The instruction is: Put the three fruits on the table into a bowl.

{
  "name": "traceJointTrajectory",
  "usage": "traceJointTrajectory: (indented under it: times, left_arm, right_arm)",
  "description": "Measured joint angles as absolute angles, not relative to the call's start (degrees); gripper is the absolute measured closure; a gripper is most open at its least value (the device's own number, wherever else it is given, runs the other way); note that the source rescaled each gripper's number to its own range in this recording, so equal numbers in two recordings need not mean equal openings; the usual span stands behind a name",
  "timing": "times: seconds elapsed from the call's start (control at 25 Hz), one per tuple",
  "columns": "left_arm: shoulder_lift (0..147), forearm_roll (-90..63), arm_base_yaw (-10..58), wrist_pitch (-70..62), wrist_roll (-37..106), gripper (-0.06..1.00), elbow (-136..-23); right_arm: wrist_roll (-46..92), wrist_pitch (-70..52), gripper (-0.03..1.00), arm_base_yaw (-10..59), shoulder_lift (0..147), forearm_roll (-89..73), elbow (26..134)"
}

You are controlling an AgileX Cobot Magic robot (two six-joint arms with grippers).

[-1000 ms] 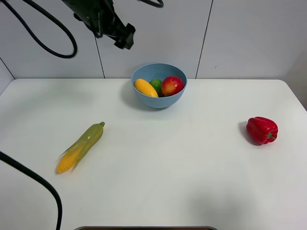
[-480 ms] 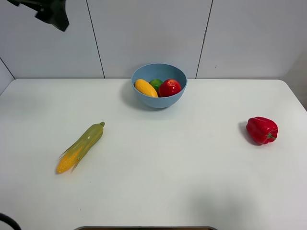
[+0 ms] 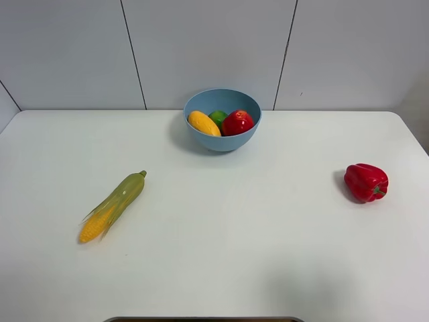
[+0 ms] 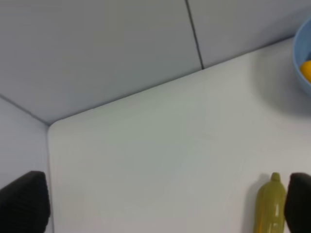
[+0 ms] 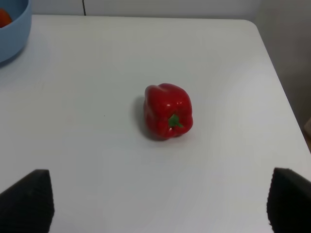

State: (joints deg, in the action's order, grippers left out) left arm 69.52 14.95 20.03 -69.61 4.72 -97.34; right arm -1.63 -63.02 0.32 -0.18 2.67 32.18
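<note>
The light-blue bowl (image 3: 222, 119) stands at the back middle of the white table (image 3: 221, 255). Inside it lie the yellow-orange mango (image 3: 203, 123), the green lime (image 3: 217, 117) and the red apple (image 3: 237, 123). Neither arm shows in the exterior high view. The left wrist view shows my left gripper (image 4: 165, 206) open and empty above the table's back left corner, with the bowl's rim (image 4: 300, 58) and a bit of mango (image 4: 306, 70) at the frame edge. The right wrist view shows my right gripper (image 5: 158, 206) open and empty, with the bowl's edge (image 5: 12, 36) and a bit of apple (image 5: 5, 17).
A green-husked corn cob (image 3: 112, 205) lies on the table's left side; its tip also shows in the left wrist view (image 4: 269, 206). A red bell pepper (image 3: 365, 182) lies on the right side, centred in the right wrist view (image 5: 167, 111). A panelled wall stands behind the table.
My left arm has pulled up and away to the left from above the bowl and left the exterior high view. The apple has settled lower in the bowl.
</note>
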Motion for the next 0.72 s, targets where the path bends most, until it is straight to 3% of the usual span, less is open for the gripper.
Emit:
traceJointTrajectory:
  times: [0.72]
  left_arm:
    - [35.5, 15.8, 17.2, -69.8, 4.7, -0.03, -71.8]
  right_arm:
    - [-1.6, -63.0, 0.07, 0.3, -0.2, 2.7, 32.2]
